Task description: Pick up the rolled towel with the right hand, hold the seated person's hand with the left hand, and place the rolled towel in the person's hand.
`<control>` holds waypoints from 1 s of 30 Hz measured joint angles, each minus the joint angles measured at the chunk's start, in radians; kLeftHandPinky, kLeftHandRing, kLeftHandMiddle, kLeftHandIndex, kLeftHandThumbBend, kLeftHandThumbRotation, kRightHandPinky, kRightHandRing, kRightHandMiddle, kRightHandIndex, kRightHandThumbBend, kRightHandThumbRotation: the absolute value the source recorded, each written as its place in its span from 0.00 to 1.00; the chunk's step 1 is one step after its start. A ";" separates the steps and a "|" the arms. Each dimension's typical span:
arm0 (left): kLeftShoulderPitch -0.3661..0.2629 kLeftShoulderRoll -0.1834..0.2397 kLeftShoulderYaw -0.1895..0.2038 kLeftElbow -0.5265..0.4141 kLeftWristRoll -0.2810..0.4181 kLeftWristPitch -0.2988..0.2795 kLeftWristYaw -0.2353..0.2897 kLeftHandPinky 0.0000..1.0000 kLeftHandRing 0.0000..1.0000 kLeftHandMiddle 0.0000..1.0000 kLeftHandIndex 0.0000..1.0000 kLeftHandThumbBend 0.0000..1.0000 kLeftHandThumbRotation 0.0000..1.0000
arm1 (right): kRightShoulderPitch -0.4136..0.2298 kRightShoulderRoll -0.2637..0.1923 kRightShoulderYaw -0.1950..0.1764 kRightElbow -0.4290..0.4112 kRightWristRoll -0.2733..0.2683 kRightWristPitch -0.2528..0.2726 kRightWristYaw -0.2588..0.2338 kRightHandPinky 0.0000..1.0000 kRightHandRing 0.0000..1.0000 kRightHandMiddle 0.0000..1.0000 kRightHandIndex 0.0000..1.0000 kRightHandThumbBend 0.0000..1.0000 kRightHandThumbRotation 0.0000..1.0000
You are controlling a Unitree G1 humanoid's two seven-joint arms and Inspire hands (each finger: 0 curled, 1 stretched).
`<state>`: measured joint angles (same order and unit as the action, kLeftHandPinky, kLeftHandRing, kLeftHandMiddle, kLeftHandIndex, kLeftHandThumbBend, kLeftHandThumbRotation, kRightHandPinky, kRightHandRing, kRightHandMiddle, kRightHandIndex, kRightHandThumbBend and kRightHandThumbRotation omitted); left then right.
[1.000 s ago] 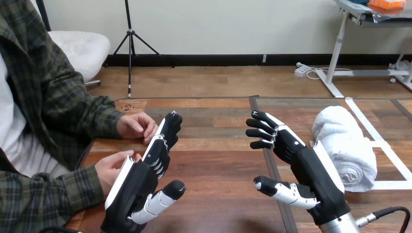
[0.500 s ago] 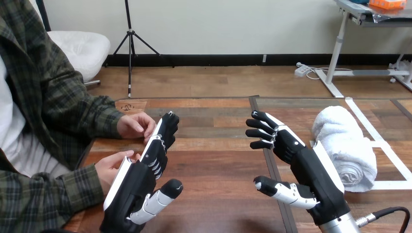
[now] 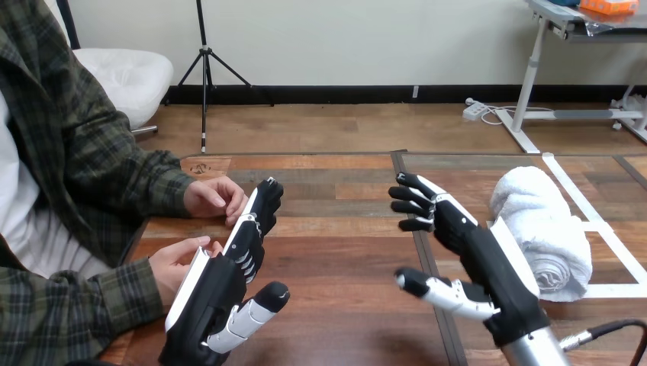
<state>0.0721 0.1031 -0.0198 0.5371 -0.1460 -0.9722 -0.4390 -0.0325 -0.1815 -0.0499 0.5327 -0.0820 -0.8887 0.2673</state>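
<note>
i am holding my right hand [image 3: 467, 245] spread and empty just beside the rolled towel [image 3: 543, 221] lying on the table [image 3: 343, 255], ready to wrap round it, while my left hand [image 3: 220, 288] is waiting straight-fingered, gripping nothing, beside the person's hand at the view's lower left [image 3: 177, 263] to steady it.

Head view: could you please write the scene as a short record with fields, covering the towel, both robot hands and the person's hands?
rolled towel: lying on the table, right side, not held
right robot hand: open, just left of the towel, contact unclear
left robot hand: open, fingers straight, holding nothing
person's near hand: beside the back of the left robot hand
person's far hand: beside the left robot hand's fingertips
</note>
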 measured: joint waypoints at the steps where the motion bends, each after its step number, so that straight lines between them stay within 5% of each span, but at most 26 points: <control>1: 0.000 0.000 0.000 0.000 0.000 0.000 0.000 1.00 1.00 1.00 1.00 1.00 0.82 | 0.002 -0.001 -0.001 -0.013 -0.012 0.016 -0.013 0.80 0.84 0.85 0.89 0.99 0.64; 6: 0.000 -0.001 0.000 0.000 0.001 0.000 0.002 1.00 1.00 1.00 1.00 1.00 0.82 | 0.011 -0.008 -0.009 -0.089 -0.077 0.117 -0.083 0.82 0.85 0.85 0.90 0.99 0.61; 14: 0.000 -0.002 0.000 0.001 0.004 0.000 0.007 1.00 1.00 1.00 1.00 1.00 0.84 | 0.013 -0.022 -0.029 -0.197 -0.098 0.275 -0.131 0.81 0.87 0.86 0.90 0.97 0.57; 30: 0.005 -0.008 -0.002 0.007 0.036 0.000 0.018 1.00 1.00 1.00 1.00 1.00 0.87 | 0.007 -0.045 -0.070 -0.434 -0.147 0.655 -0.142 0.84 0.91 0.90 0.93 0.93 0.49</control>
<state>0.0771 0.0949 -0.0222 0.5442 -0.1099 -0.9722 -0.4211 -0.0253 -0.2263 -0.1203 0.0992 -0.2292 -0.2334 0.1253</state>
